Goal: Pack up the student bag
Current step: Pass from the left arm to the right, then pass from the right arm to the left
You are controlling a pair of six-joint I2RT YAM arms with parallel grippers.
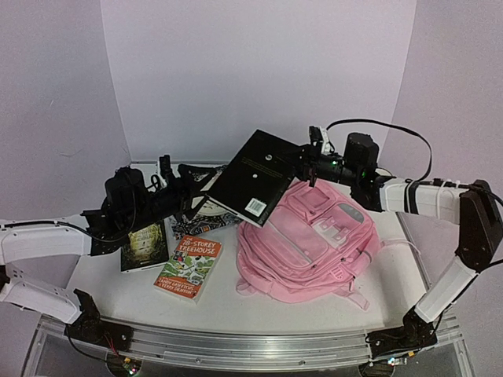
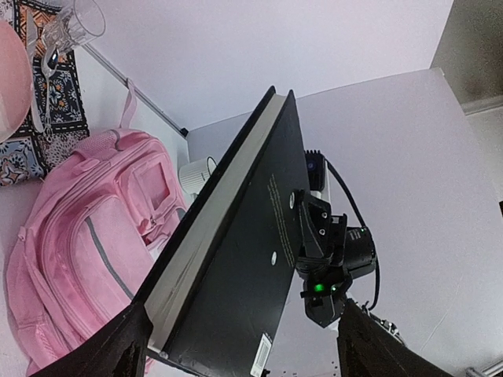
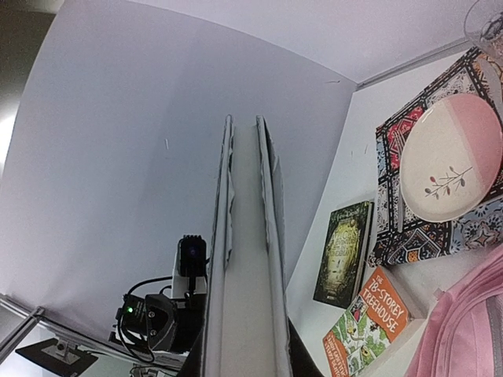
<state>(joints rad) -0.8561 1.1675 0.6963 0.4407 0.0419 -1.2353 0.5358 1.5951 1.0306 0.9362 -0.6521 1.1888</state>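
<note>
A black book (image 1: pixel 259 177) hangs tilted in the air over the left part of the pink student bag (image 1: pixel 314 236), which lies flat on the table. My right gripper (image 1: pixel 302 166) is shut on the book's upper right edge. In the right wrist view the book's page edge (image 3: pixel 244 259) runs straight up from that gripper (image 3: pixel 244 363), hiding its fingers. My left gripper (image 1: pixel 196 184) stands open at the book's lower left. Its fingers (image 2: pixel 118 353) are spread wide on either side of the book (image 2: pixel 228 267), apart from it. The bag (image 2: pixel 86 236) lies below.
Two books lie left of the bag: a dark green one (image 1: pixel 144 243) and an orange and green one (image 1: pixel 189 267). A patterned mat (image 3: pixel 409 133) at the back holds a pink and white plate (image 3: pixel 448 157). A clear glass (image 2: pixel 75 23) stands there too.
</note>
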